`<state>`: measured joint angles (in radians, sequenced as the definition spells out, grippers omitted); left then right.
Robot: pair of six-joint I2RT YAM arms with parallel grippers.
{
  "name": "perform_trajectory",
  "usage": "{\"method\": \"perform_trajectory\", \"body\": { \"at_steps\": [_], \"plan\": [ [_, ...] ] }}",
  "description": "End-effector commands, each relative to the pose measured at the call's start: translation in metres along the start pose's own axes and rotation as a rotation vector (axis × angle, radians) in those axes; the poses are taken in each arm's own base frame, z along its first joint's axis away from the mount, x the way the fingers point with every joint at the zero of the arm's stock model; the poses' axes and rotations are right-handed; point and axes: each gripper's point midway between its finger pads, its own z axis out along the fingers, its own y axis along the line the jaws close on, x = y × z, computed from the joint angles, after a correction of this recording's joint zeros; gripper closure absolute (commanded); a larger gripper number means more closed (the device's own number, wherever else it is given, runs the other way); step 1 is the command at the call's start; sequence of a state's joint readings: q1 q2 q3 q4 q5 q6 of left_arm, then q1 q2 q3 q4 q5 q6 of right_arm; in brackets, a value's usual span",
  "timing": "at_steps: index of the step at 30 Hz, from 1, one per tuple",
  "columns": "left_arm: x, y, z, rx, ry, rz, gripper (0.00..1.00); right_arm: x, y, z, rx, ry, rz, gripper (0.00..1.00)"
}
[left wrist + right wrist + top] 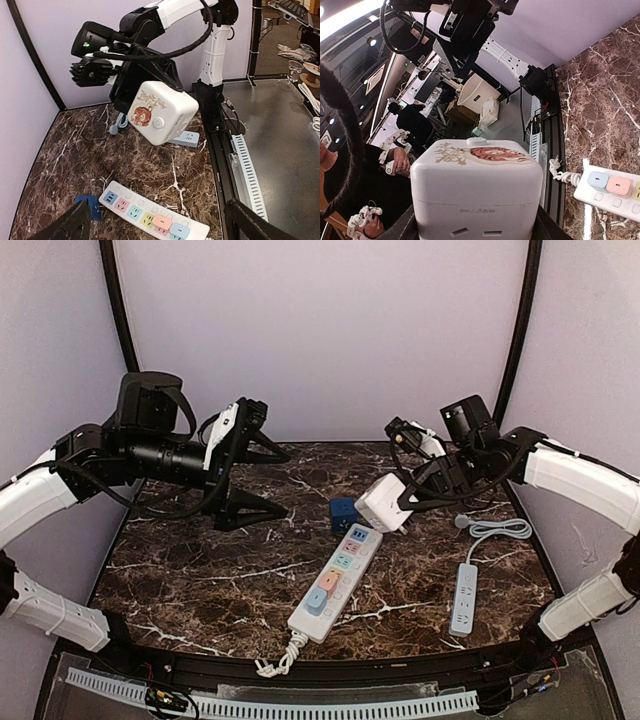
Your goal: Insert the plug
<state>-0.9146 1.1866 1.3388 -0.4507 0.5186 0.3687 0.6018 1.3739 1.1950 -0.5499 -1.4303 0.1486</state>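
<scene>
Our right gripper (408, 498) was squeezing the white cube plug (383, 502) and holding it up in the air, high above the table. Our left gripper (267, 482) was wide open with nothing in it, off to the side. So the plug was lifted, but it was not in a socket yet, and we thought pushing it in was the part left to do.

White cube adapter (162, 112): one face bears gold characters (152, 98) of Chinese style above a red-orange tiger emblem (144, 116), but the strokes are too small to read. A faint line of small print (476, 210) on an adjoining face is blurred. Nothing is legible.
</scene>
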Motion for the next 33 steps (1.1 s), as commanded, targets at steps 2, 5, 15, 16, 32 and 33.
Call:
{"method": "perform_trajectory", "body": {
  "at_steps": [2, 5, 15, 16, 32, 33],
  "plan": [
    [-0.025, -0.018, 0.008, 0.147, -0.081, 0.096, 0.08, -0.008, 0.046, -0.002, -0.147, 0.022, -0.07, 1.0],
    [-0.031, -0.022, 0.017, 0.195, -0.092, 0.119, 0.09, -0.007, 0.051, 0.0, -0.159, 0.033, -0.063, 1.0],
    [-0.045, -0.026, 0.042, 0.307, -0.136, 0.176, 0.13, 0.001, 0.065, 0.014, -0.23, 0.094, -0.033, 1.0],
    [-0.045, -0.026, 0.044, 0.316, -0.139, 0.181, 0.14, 0.002, 0.066, 0.016, -0.237, 0.101, -0.028, 1.0],
    [-0.041, -0.029, 0.078, 0.416, -0.175, 0.197, 0.23, -0.005, 0.057, 0.032, -0.288, 0.148, 0.01, 1.0],
    [-0.041, -0.028, 0.079, 0.417, -0.178, 0.198, 0.24, -0.005, 0.057, 0.032, -0.291, 0.15, 0.01, 1.0]
  ]
}}
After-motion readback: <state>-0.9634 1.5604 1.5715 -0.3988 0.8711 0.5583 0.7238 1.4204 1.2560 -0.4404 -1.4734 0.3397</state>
